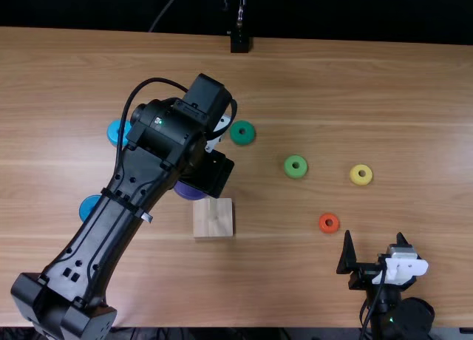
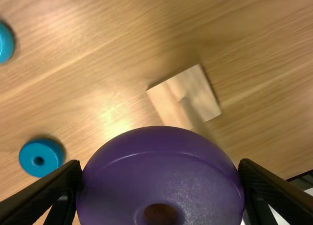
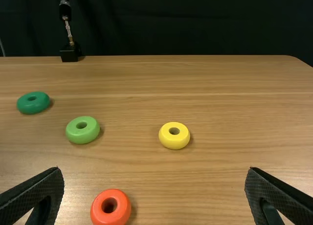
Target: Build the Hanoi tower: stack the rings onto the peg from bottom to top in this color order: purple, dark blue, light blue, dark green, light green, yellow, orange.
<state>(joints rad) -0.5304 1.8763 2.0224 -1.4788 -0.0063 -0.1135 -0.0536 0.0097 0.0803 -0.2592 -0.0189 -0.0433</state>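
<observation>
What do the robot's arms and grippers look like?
The left arm is black and chunky, with a looping black cable. The right arm is black too, with a white part. The right gripper and left gripper have black fingers; the right ones look bumpy inside.

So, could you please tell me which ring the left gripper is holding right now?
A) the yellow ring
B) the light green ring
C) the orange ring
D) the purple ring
D, since the purple ring sits between the left gripper's two fingers, while the yellow, light green and orange rings lie on the table.
</observation>
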